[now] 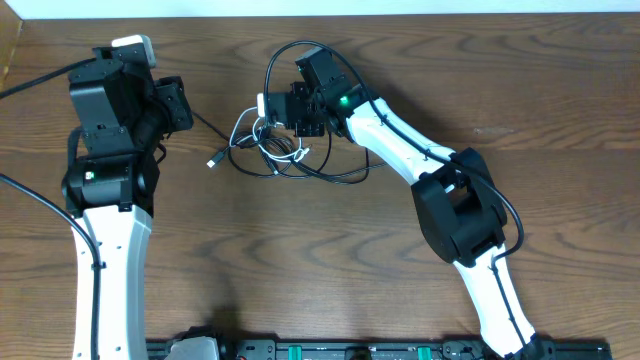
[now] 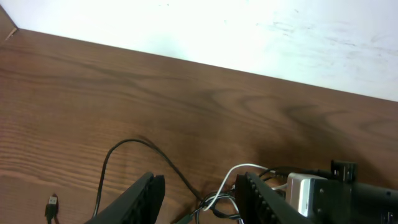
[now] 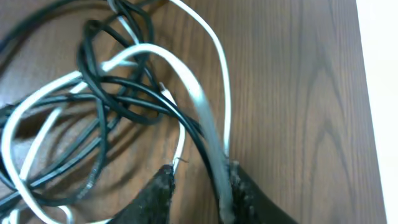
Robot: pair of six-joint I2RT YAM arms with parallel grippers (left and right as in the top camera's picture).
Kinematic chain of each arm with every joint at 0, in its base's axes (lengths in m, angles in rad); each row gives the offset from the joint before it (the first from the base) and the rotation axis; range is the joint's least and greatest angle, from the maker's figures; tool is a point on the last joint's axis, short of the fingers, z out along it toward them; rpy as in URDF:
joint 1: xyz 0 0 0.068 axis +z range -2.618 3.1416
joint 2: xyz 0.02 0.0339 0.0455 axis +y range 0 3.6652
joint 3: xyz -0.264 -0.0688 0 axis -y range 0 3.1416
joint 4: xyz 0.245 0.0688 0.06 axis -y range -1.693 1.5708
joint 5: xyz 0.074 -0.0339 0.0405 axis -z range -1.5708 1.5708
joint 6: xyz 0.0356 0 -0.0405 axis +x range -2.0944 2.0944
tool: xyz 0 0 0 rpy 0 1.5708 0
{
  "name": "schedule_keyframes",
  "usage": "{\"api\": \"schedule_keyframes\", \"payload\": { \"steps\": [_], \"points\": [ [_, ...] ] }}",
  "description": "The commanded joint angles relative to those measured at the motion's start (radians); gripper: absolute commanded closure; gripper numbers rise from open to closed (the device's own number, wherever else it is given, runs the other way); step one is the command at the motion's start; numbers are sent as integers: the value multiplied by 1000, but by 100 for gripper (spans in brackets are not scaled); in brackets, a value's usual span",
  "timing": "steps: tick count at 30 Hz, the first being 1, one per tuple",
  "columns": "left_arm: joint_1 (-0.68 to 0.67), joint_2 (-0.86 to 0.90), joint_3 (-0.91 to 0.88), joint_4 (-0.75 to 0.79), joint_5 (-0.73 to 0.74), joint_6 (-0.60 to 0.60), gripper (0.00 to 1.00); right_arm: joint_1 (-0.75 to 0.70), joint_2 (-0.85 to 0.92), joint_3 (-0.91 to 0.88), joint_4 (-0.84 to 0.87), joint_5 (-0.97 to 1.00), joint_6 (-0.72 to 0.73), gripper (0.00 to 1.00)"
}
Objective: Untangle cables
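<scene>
The cables (image 1: 275,150) lie in a knot of thin black and white loops at the table's middle back. One black strand runs left to a small plug (image 1: 213,160). My right gripper (image 1: 283,118) is down on the knot. In the right wrist view its jaws (image 3: 200,180) stand narrowly apart, with a white cable (image 3: 199,99) and a black cable (image 3: 134,93) running between them, the white one against the right finger. My left gripper (image 1: 178,105) hovers left of the knot. Its jaws (image 2: 200,186) are apart and hold nothing, with the white loop (image 2: 227,180) and black strand (image 2: 124,144) beyond them.
Thick black arm cables (image 1: 35,80) trail off the left edge. A white wall (image 2: 249,31) borders the table's back edge. Bare wood (image 1: 300,260) fills the front of the table between the two arms. The right arm's body (image 1: 455,205) occupies the right middle.
</scene>
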Motion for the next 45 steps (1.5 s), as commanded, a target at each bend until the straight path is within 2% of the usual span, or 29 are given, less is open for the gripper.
{"api": "schedule_keyframes", "payload": {
  "steps": [1, 5, 11, 16, 20, 27, 36, 45],
  "points": [
    [3, -8, 27, 0, 5, 17, 57, 16, 3, 18, -1, 89, 37, 88],
    [3, -8, 27, 0, 5, 16, 57, 16, 3, 18, 3, 100, 40, 99],
    [0, -2, 27, -3, 5, 17, 57, 16, -2, 27, 24, 100, 83, 99],
    [-29, 54, 18, -18, 5, 17, 58, 13, -4, 117, -3, 130, 119, 99],
    [-73, 127, 18, -24, 5, 17, 72, -3, -4, 230, -90, 150, 119, 99],
    [-113, 169, 18, 3, 0, 13, 71, -60, -4, 401, -207, 159, 150, 99],
    [-132, 216, 17, 32, 5, -14, 66, -106, -8, 584, -318, 159, 170, 99],
    [-264, 362, 17, 168, -41, -46, 66, -87, -8, 710, -418, 159, 171, 99]
  ]
}}
